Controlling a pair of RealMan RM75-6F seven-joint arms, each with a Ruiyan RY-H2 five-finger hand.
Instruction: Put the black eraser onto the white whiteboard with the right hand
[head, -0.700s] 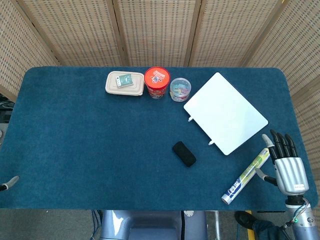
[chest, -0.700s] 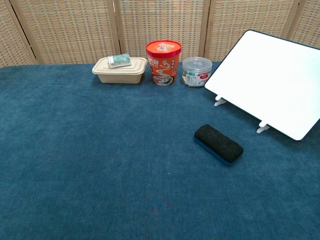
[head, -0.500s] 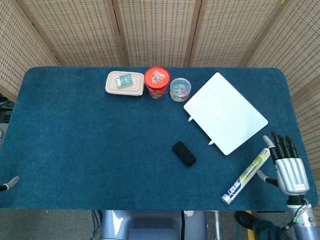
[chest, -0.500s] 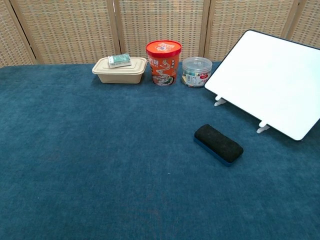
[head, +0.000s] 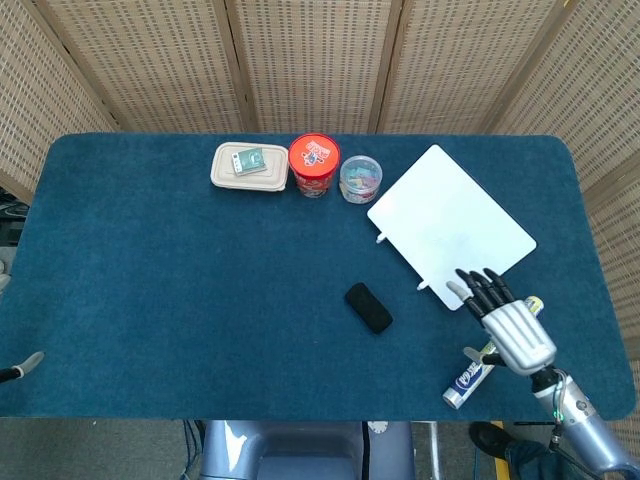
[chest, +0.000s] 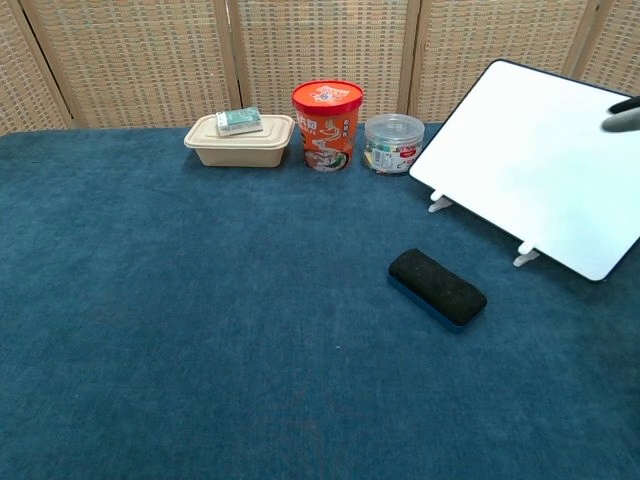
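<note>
The black eraser (head: 369, 307) (chest: 437, 287) lies on the blue tablecloth near the table's middle, nothing touching it. To its right, the white whiteboard (head: 450, 226) (chest: 537, 166) rests tilted on small feet. My right hand (head: 507, 323) hovers open by the whiteboard's near corner, fingers spread and pointing up-left, well right of the eraser. In the chest view only dark fingertips (chest: 624, 115) show at the right edge. My left hand (head: 20, 367) is a sliver at the left edge; its state is unreadable.
A long tube (head: 472, 375) lies under my right hand near the front edge. At the back stand a beige lunch box (head: 249, 167), a red cup (head: 314, 165) and a clear round tub (head: 360, 179).
My right hand has moved left from the table's right edge, over the tube, toward the whiteboard's near corner. Its fingertips now enter the chest view.
</note>
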